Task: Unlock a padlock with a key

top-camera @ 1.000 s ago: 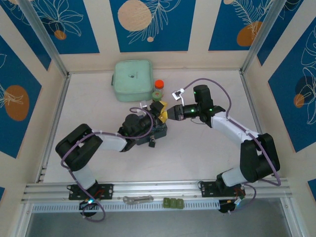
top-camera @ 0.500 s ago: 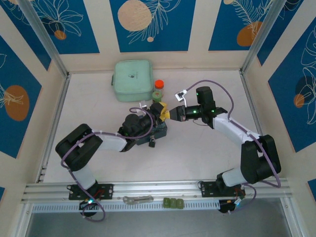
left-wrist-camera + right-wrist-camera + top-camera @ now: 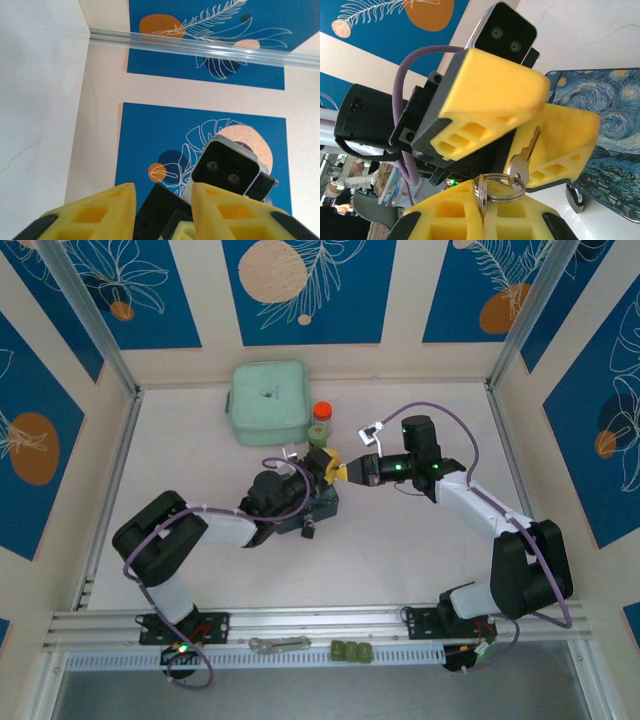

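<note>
White counter (image 3: 400,540) carries the padlock (image 3: 573,197) just beside the blue box (image 3: 605,140), while the right gripper (image 3: 482,212), pressed together on the key ring (image 3: 492,181), dangles the key (image 3: 522,157) between the spread left gripper (image 3: 164,195) fingers, likely drawing away after taking it from them.

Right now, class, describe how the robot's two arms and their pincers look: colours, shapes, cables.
The left arm and right arm have white shells, black joints and a looping purple cable each. The left pincer and right pincer carry blocky yellow fingers with hollow cells.
</note>
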Tool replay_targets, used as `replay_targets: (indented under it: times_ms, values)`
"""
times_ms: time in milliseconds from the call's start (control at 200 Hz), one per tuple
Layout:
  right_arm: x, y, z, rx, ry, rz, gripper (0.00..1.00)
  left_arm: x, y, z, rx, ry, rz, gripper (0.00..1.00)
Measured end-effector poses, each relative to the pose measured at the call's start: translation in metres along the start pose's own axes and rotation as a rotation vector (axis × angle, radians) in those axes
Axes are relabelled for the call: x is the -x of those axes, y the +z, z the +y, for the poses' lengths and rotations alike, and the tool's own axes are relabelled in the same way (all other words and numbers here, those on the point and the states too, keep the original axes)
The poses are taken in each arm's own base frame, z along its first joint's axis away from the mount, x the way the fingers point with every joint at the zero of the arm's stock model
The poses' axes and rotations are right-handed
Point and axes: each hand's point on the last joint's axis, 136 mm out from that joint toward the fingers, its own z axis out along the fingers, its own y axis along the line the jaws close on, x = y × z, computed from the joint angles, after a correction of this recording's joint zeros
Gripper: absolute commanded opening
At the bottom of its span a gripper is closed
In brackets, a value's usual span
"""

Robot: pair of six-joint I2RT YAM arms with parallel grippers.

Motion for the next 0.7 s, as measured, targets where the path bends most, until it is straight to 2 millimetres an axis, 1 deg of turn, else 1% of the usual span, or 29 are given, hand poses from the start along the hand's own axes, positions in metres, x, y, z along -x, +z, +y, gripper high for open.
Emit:
replay_targets:
  times_ms: [115,200,340,380,480,555,660,700]
  values:
    - [0.0,0.0,0.0,0.0,0.001,0.0,0.0,-0.001,0.0,0.0,0.0,0.007,0.003,0.1]
    - [0.0,0.0,0.0,-0.001,0.001,0.0,0.0,0.0,0.0,0.0,0.0,0.003,0.001,0.01]
    - [-0.002,0.0,-0.001,-0.001,0.006,0.003,0.0,0.0,0.0,0.0,0.0,0.006,0.001,0.0]
    - [-0.002,0.0,-0.001,-0.002,0.006,0.003,0.04,0.0,0.0,0.0,0.0,0.006,0.001,0.0]
    - [-0.003,0.001,-0.001,0.0,0.001,0.006,0.29,0.0,0.0,0.001,0.001,0.007,0.0,0.0]
    - [-0.003,-0.001,0.002,0.0,-0.004,0.003,0.43,0.001,0.001,0.003,0.009,0.013,-0.002,0.0]
    - [-0.002,-0.007,0.008,-0.002,-0.013,-0.014,0.56,-0.001,0.0,0.004,0.013,0.034,0.008,0.0]
    - [0.001,-0.012,0.01,-0.009,-0.022,-0.03,0.58,-0.002,0.001,0.005,0.018,0.048,0.013,0.0]
